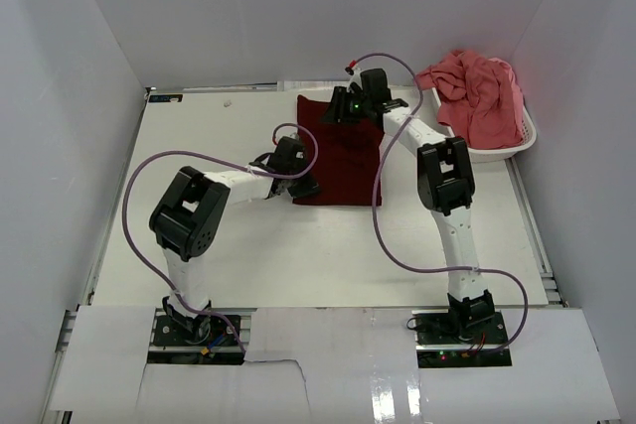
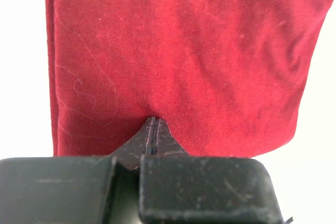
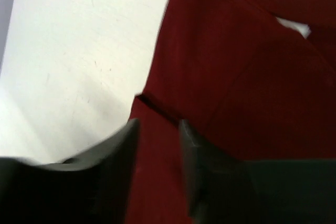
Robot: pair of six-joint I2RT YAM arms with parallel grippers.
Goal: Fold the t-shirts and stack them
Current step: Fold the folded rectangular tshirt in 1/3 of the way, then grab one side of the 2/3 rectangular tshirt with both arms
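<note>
Mid-fold, the left tool (image 2: 151, 125) is pinching the maroon t-shirt (image 2: 178, 51) at its tips while the right tool (image 3: 158, 127) is hanging parted just above it, probably needing a regrip.

A pale worktop (image 1: 248, 255) fills the middle of the space, lit evenly. Behind the worktop stands a plain white back wall (image 1: 318, 7). A white left wall (image 1: 60, 146) and a white right wall (image 1: 591, 166) close in the worktop's sides. White sheets (image 1: 338, 364), glossy in places, cover the worktop's near edge. A metal rail (image 1: 534, 235) runs along the worktop's right side.
</note>
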